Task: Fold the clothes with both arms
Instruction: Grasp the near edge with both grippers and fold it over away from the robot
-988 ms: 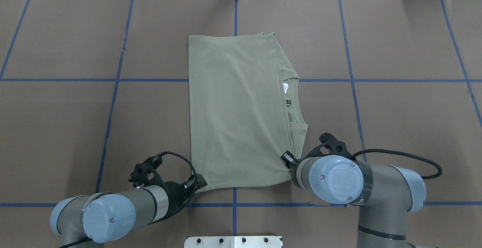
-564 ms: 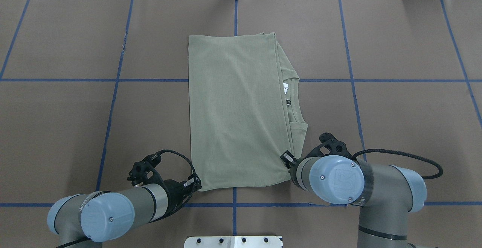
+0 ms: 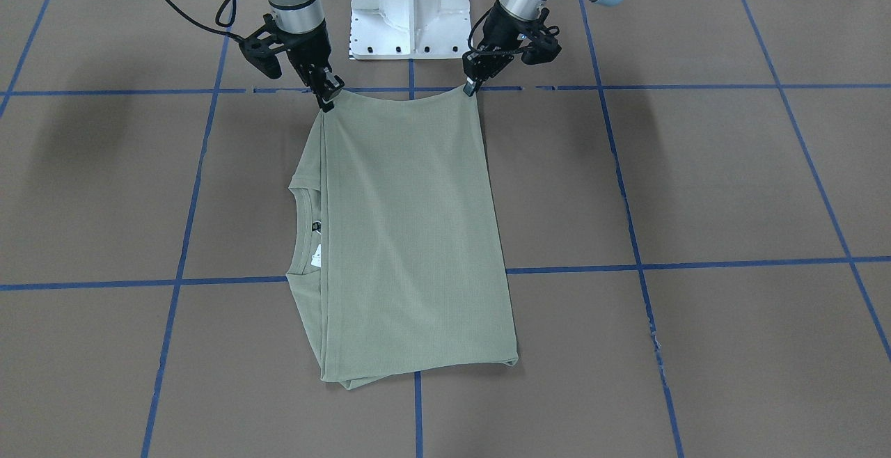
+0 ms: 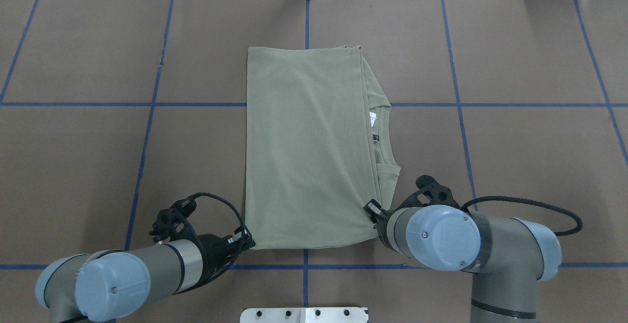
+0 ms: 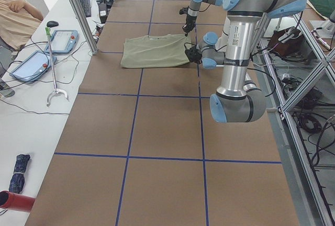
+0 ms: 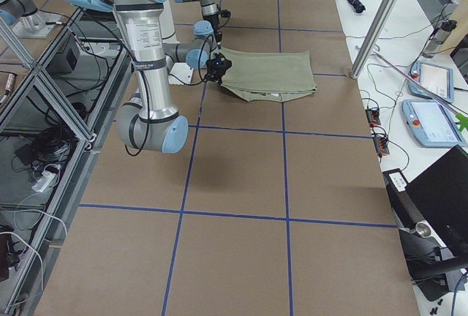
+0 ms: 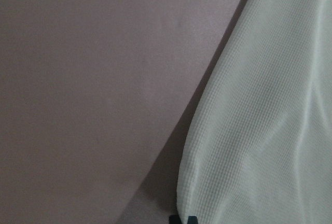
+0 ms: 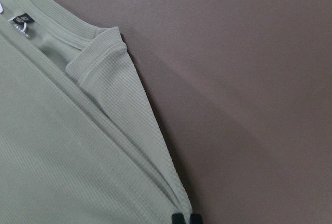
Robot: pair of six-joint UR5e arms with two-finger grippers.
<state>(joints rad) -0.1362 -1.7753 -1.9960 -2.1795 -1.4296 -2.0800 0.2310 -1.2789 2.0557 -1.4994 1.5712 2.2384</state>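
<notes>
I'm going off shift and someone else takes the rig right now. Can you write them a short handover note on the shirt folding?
Left gripper: shut on the near corner of the shirt, on the robot's left.
Right gripper: shut on the other near corner, on the collar side.
Shirt: mid-table, already folded into a rectangle. The collar and hang tag show along its right edge.
Done: earlier folds, and both near corners gripped.
Left: probably carry the gripped edge over to the far edge, release, and retract both arms.
</notes>
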